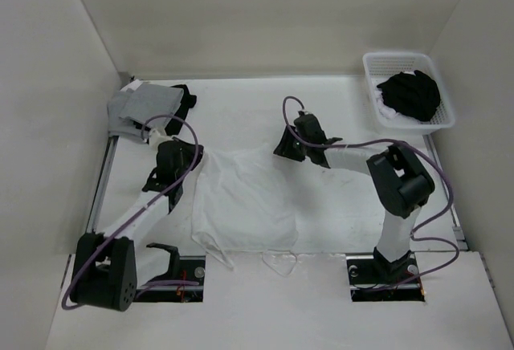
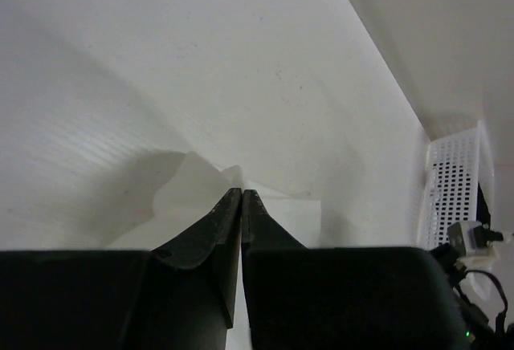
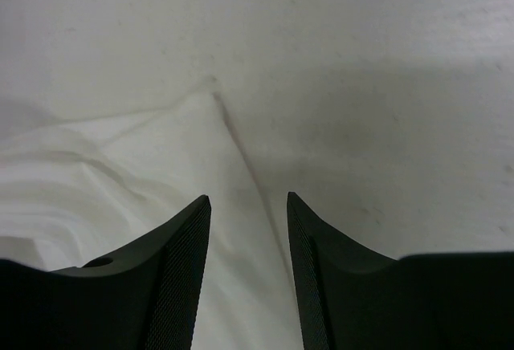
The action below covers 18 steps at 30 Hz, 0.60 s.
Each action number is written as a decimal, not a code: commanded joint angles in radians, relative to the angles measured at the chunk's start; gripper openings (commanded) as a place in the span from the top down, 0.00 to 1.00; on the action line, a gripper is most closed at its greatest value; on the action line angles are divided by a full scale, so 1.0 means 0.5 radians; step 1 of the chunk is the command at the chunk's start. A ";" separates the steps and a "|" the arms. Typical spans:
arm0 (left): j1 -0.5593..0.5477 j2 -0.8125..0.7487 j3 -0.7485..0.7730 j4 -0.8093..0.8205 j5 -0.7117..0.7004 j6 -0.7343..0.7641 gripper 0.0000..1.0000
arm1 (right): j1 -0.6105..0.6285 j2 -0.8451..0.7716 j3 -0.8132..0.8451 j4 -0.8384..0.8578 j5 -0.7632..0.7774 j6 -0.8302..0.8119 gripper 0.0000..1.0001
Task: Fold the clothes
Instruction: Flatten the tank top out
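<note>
I see left gripper (image 2: 242, 193) pinched shut on top (image 2: 189, 181) edge; right gripper (image 3: 249, 199) jaws partly open, empty, over top corner.

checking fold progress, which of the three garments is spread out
The white top, spread out in the middle. The grey stack sits piled far left; the black bundle is heaped in the basket.

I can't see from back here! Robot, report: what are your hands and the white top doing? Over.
Left gripper shut on tank top corner. Right gripper open above its other far corner. Spread out, straps at near edge. Garment stack, basket off aside.
</note>
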 commanded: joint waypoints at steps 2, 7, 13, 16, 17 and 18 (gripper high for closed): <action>0.068 -0.340 -0.214 -0.139 -0.034 -0.066 0.98 | -0.005 0.159 0.289 -0.061 -0.117 0.045 0.53; 0.102 -0.580 -0.261 -0.253 0.076 -0.014 0.98 | 0.028 0.343 0.488 -0.202 -0.206 0.054 0.60; 0.111 -0.535 -0.175 -0.170 0.101 -0.056 0.98 | 0.035 0.261 0.559 -0.153 -0.121 0.134 0.99; 0.056 -0.327 -0.031 0.032 0.055 -0.145 0.99 | 0.010 0.050 0.583 -0.107 -0.038 0.091 1.00; 0.035 -0.225 0.058 0.102 0.049 -0.170 0.99 | -0.026 -0.018 0.641 -0.131 -0.029 0.076 1.00; 0.019 -0.142 0.153 0.152 0.046 -0.188 0.99 | -0.060 -0.073 0.718 -0.156 -0.041 0.057 1.00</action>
